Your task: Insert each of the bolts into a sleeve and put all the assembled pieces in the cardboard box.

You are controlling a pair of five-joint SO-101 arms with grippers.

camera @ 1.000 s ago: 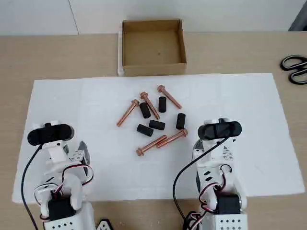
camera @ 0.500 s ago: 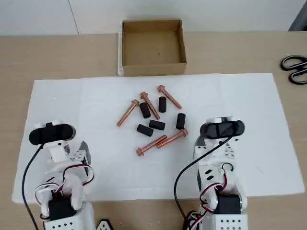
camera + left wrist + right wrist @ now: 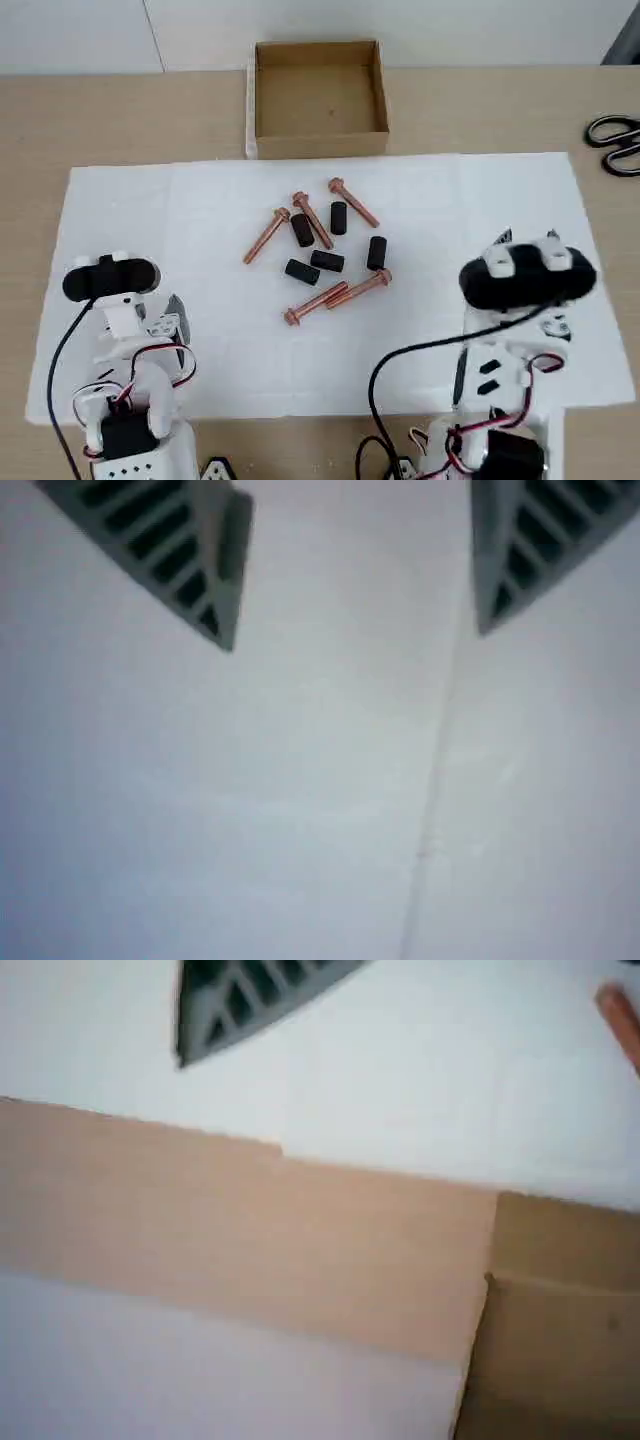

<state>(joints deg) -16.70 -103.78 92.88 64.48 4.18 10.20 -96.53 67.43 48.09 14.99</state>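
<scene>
While lifting and swinging right, away from loose bolts (image 3: 335,292) and sleeves (image 3: 327,261) lying near the empty cardboard box (image 3: 320,145), carrying the right end effector (image 3: 527,245), grip impossible to tell, leaving the left end effector (image 3: 355,635) spread open, likely delaying assembly.

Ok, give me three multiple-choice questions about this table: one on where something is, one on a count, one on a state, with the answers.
1. Where on the table do the scissors lie?
A) the middle
B) the near edge, between the arms
C) the right edge

2. How many black sleeves are there?
A) three
B) five
C) seven

3. The cardboard box is:
A) empty
B) holding assembled pieces
C) closed by a lid

Answers: 1 C, they lie on bare wood at the right edge. 2 B, five lie loose in the cluster. 3 A, its bare floor shows.
</scene>
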